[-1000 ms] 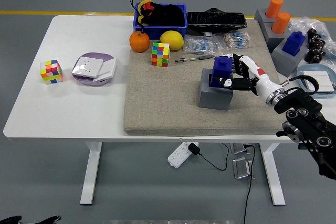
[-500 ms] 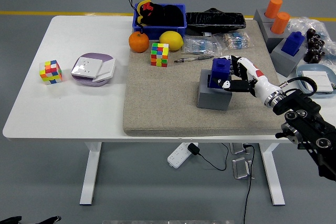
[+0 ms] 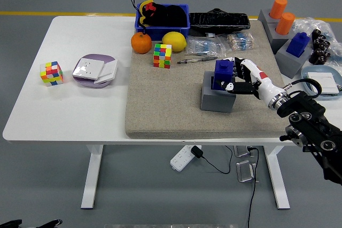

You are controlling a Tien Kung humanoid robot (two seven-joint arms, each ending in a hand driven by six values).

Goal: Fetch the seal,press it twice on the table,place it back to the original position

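The blue seal [image 3: 223, 73] stands upright in its grey block holder [image 3: 218, 97] on the beige mat, right of centre. My right hand [image 3: 238, 77] comes in from the lower right and its black fingers are curled around the seal's right side, thumb at the front. The seal's base sits slightly raised in the holder's recess. My left hand is almost out of view.
Behind the holder lie a pen [image 3: 196, 60], cable bags [image 3: 203, 46], a Rubik's cube [image 3: 163, 55], a lemon [image 3: 175, 41] and an orange [image 3: 141, 42]. More grey holders with a blue seal [image 3: 296, 44] and orange seals [image 3: 278, 8] stand at the right. A cube [image 3: 52, 73] and purple box [image 3: 95, 70] sit left.
The seal is still in its holder with my right hand closed on it. The arm has barely moved.
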